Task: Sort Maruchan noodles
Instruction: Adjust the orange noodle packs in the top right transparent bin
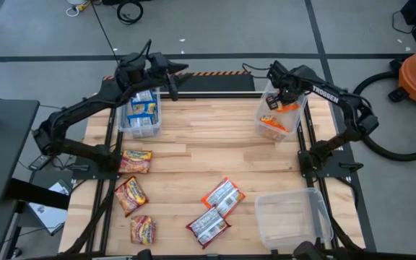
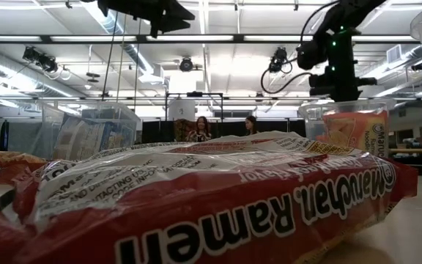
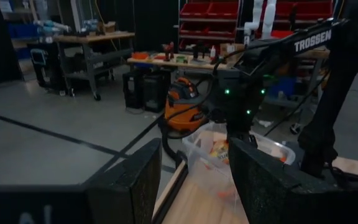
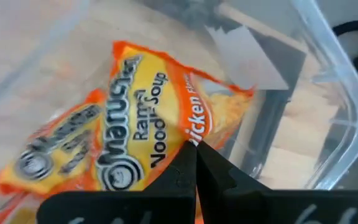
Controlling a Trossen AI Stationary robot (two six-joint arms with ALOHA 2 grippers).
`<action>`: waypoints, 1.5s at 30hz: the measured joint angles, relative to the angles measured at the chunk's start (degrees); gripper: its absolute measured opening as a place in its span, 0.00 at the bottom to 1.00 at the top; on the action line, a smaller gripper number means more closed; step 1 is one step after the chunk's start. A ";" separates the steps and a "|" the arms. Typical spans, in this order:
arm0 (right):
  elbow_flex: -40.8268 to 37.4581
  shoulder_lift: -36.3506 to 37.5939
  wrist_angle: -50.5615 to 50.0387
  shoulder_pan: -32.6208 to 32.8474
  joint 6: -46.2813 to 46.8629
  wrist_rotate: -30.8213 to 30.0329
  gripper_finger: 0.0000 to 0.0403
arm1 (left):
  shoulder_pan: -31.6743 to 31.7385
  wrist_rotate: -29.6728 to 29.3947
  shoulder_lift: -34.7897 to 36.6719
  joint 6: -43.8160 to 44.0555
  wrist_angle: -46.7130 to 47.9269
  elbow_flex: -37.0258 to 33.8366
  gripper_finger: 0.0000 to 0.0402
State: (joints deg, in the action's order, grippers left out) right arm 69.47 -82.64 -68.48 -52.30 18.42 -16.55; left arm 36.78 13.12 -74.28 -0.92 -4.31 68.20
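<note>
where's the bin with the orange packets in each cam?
High: orange-packet bin, upper right, under the right gripper.
Low: right of centre, behind the red packet.
Left wrist: centre, beyond the left gripper.
Right wrist: fills the frame.
Shared landmark: the right arm above it.

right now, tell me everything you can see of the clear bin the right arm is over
The clear bin is see-through plastic, rectangular with rounded corners and a raised rim. It sits tilted at the table's far right corner on the wood top. Inside lie orange packets printed Maruchan Ramen Noodle Soup, chicken flavour. The right hand, fingers shut, sits just above the packets inside the bin's rim.
</note>
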 joint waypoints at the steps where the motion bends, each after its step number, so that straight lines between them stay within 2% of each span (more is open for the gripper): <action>1: 0.45 0.23 -0.65 -0.18 -0.05 1.11 0.01 | 0.02 -0.02 0.25 -0.04 -0.03 0.00 0.48; 6: 0.73 0.49 -1.24 -1.77 0.06 11.33 0.01 | -0.03 -0.01 0.95 -0.13 0.33 0.00 0.48; 9: 0.53 -0.11 -1.56 -2.19 1.26 14.96 0.01 | -0.03 -0.02 1.16 0.13 1.04 0.00 0.48; 15: -1.55 -4.53 0.33 -3.67 1.30 16.69 0.01 | -0.16 0.00 1.22 0.17 0.96 0.00 0.48; 18: -1.66 -6.39 1.78 -3.82 1.04 14.81 0.02 | -0.16 0.00 1.23 0.17 1.27 0.00 0.48; 22: -1.66 -7.00 3.14 -4.18 0.84 13.47 0.09 | -0.16 0.00 1.23 0.16 1.25 0.00 0.48; 26: -1.66 -7.00 2.91 -4.78 -1.99 14.82 0.20 | 0.14 0.00 1.23 0.13 1.24 0.00 0.48; 29: -1.66 -6.52 2.43 -4.96 -10.97 16.71 0.28 | 0.45 -0.02 1.23 -0.10 1.20 0.00 0.48; 32: -1.66 -3.99 0.12 -4.79 -20.89 16.05 0.33 | 0.46 -0.02 1.23 -0.24 1.21 0.00 0.48; 37: -1.66 1.08 -2.30 -2.11 -42.57 10.55 0.34 | 0.43 -0.02 1.26 -1.39 1.17 0.00 0.48; 42: -1.86 2.20 -0.24 -0.09 -56.26 14.17 0.35 | 0.46 -0.02 1.29 -1.53 1.35 0.00 0.48; 45: -4.92 2.18 -0.24 1.32 -61.61 14.58 0.36 | 0.53 -0.10 2.00 -2.07 2.86 0.00 0.48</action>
State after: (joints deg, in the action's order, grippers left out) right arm 64.55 -80.46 -68.72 -50.98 -43.18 -1.98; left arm 37.31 13.02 -72.29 -3.00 -1.45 68.20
